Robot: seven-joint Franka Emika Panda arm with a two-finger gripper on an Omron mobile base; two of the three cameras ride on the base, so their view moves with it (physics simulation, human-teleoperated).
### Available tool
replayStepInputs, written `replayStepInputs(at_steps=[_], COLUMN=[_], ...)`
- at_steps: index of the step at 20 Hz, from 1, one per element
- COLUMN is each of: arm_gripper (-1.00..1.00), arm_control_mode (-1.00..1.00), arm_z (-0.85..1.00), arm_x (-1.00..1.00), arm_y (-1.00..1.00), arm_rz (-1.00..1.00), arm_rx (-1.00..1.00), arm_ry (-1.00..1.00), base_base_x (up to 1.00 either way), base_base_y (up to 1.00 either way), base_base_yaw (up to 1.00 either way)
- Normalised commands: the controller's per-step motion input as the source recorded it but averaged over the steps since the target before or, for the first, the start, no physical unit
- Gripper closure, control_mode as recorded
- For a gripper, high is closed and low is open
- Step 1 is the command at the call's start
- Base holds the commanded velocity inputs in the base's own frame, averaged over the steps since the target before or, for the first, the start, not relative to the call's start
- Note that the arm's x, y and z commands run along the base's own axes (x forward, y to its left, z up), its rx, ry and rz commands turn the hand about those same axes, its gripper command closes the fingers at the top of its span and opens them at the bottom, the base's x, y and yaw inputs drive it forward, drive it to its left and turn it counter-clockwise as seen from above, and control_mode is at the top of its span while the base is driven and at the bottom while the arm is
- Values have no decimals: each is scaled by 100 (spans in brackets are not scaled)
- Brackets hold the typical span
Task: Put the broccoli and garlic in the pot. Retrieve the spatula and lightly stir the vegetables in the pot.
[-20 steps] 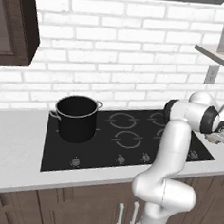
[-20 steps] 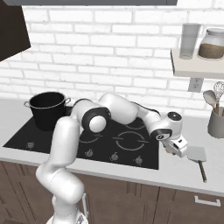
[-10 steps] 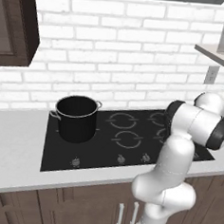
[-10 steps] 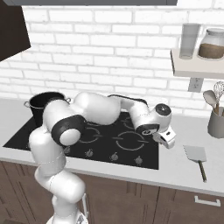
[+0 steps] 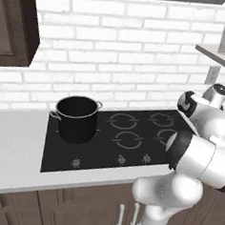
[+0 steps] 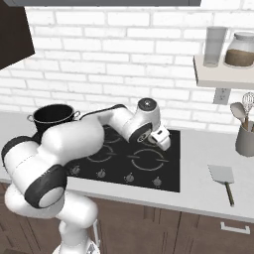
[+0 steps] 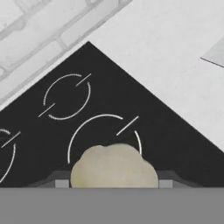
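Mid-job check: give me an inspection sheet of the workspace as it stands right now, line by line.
Surface: white counter with a black cooktop set in it.
Job's things: black pot on the cooktop's left burner; a pale lumpy garlic bulb held in the hand; spatula lying on the counter right of the cooktop; broccoli not seen.
Clutter: utensil holder on the counter at far right.
Grippers: hand above the cooktop's right burners, shut on the garlic bulb.
Cables: nothing seen.
Surroundings: white brick wall; dark cabinet upper left; shelf with a glass and a jar.
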Motion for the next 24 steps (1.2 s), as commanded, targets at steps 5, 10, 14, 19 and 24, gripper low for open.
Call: replayStepInputs(at_steps=[5,10,14,19,24], arm_gripper=[100,100,100,100,100], arm_control_mode=[-100,-100,-100,-100,-100], arm_z=[43,38,46,65,44], arm_x=[1,13,27,24,31], arm_y=[100,100,100,100,100], arm_rz=[0,0,0,0,2], arm_rx=[-16,-17,-13,-3,0], arm_ry=[0,0,0,0,11], base_base_x=[0,0,0,0,0], base_base_y=[0,0,0,0,0], base_base_yaw=[0,0,0,0,0])
